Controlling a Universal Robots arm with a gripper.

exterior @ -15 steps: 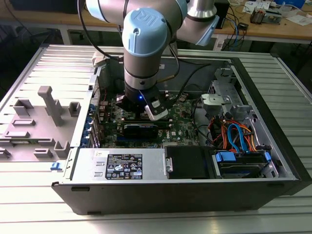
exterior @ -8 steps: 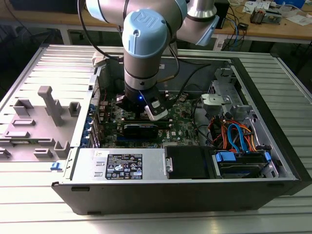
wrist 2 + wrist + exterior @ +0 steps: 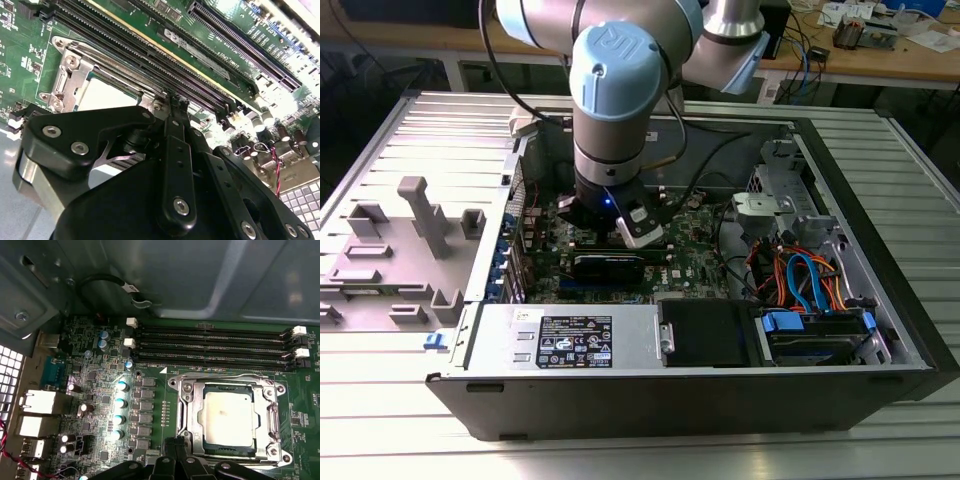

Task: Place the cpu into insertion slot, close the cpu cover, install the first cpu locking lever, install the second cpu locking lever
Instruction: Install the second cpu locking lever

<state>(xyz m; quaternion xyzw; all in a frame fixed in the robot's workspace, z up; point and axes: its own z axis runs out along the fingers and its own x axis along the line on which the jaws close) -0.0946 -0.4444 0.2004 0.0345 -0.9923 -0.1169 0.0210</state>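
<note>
The cpu [image 3: 229, 414] is showing a dull, matt silver-grey metal top, smooth and faintly mottled. Around it the cpu cover [image 3: 272, 412] is gleaming as thin bright stamped metal, catching glare along its edges. Beside the cpu cover, the motherboard [image 3: 150, 365] is looking like glossy green lacquered board, and the memory slots [image 3: 210, 347] next to it are appearing as matt black plastic with white plastic clips. The tool [image 3: 172, 107] is showing black, satin-finished metal links with shiny steel screw heads. The computer case [image 3: 590, 340] is looking like plain grey sheet metal, and the worktop [image 3: 380, 400] as ribbed, brushed aluminium.
</note>
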